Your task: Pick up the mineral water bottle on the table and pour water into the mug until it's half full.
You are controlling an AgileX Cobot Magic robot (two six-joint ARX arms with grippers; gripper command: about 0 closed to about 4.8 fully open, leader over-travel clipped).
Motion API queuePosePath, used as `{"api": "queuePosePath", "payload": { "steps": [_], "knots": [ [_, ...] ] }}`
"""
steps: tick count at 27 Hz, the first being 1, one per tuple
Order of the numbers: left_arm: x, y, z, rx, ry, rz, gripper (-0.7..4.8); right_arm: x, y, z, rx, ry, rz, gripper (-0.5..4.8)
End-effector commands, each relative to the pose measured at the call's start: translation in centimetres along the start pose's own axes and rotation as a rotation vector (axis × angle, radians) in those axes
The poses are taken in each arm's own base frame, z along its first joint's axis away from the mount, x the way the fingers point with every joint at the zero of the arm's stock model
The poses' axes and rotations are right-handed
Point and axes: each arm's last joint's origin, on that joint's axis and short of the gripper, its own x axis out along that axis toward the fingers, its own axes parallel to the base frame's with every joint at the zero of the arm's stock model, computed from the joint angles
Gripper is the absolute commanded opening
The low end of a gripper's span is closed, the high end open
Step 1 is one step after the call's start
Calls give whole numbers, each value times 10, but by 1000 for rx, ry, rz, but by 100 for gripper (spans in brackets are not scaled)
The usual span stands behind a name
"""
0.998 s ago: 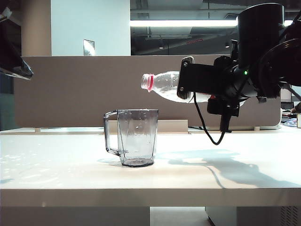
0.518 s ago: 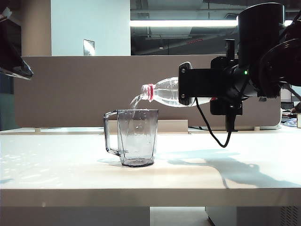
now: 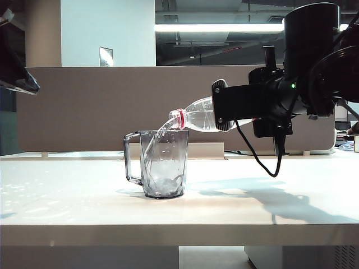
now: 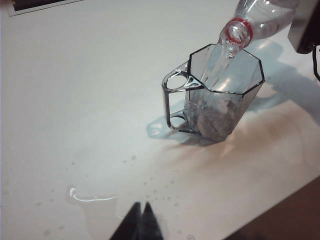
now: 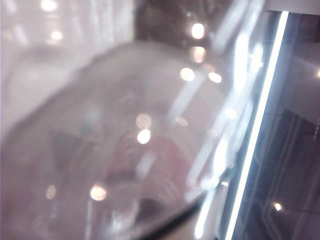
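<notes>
We see the right gripper (image 3: 224, 112) clamped on the bottle (image 3: 199, 115), held above the table (image 3: 280, 207) to the right of the mug (image 3: 164, 163). Compared with a second ago, the bottle has tipped from roughly level to neck-down, its red-ringed mouth now sitting just over the mug's rim, and a stream of water (image 4: 212, 70) runs from the mouth into the mug, where a second ago nothing flowed. In the left wrist view the stream lands inside the mug (image 4: 220, 95), and water is pooling low in it; we judge the level well short of half, so the pour has only just got going and the tilt must be held, then eased back in time. The left gripper (image 4: 140, 225) hangs well apart from the mug, its fingertips pressed together and holding nothing, above a table (image 4: 75, 100) already spotted with droplets (image 4: 92, 198).
</notes>
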Motion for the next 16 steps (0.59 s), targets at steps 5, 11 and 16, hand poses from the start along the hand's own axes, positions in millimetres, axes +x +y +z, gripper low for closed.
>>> {"api": "queuePosePath", "payload": {
  "steps": [5, 11, 16],
  "knots": [
    [-1, 0, 3, 2, -14, 1, -1, 0, -12, -1, -26, 9, -72, 210],
    [-1, 0, 3, 2, -14, 1, -1, -1, -15, -2, -15, 23, -103, 210],
    [-1, 0, 3, 2, -14, 1, -1, -1, -17, -2, -14, 29, -120, 210]
  ]
}}
